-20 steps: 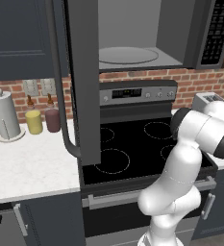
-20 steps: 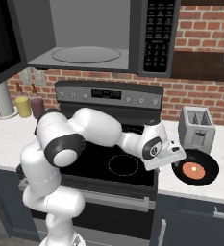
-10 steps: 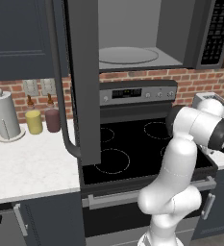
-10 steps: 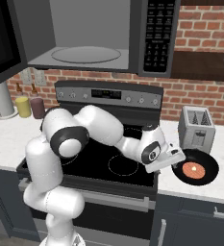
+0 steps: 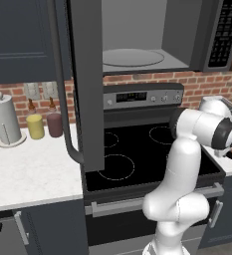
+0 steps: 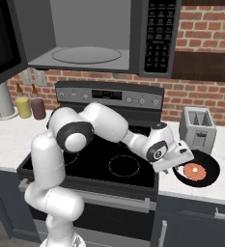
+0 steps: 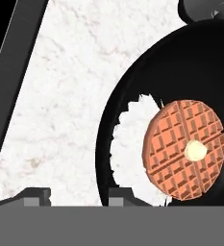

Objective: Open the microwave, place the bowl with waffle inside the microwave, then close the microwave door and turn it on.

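- Sitting on the table (image 6: pixel 215 190) right of the stove, just in front of the toaster (image 6: pixel 197 129), is the bowl with waffle (image 6: pixel 197 171).
- Hovering at its near rim is the claw (image 6: pixel 181 160), apparently spread around the rim edge; contact is hard to judge.
- Handling-wise, the bowl is looking rigid, light, shallow and slippery; pinching the rim suits, keeping it level.
- The microwave door (image 5: pixel 85 84) is standing wide open.

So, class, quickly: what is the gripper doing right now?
Gripper: open, holding nothing, at the near rim of the bowl with waffle.
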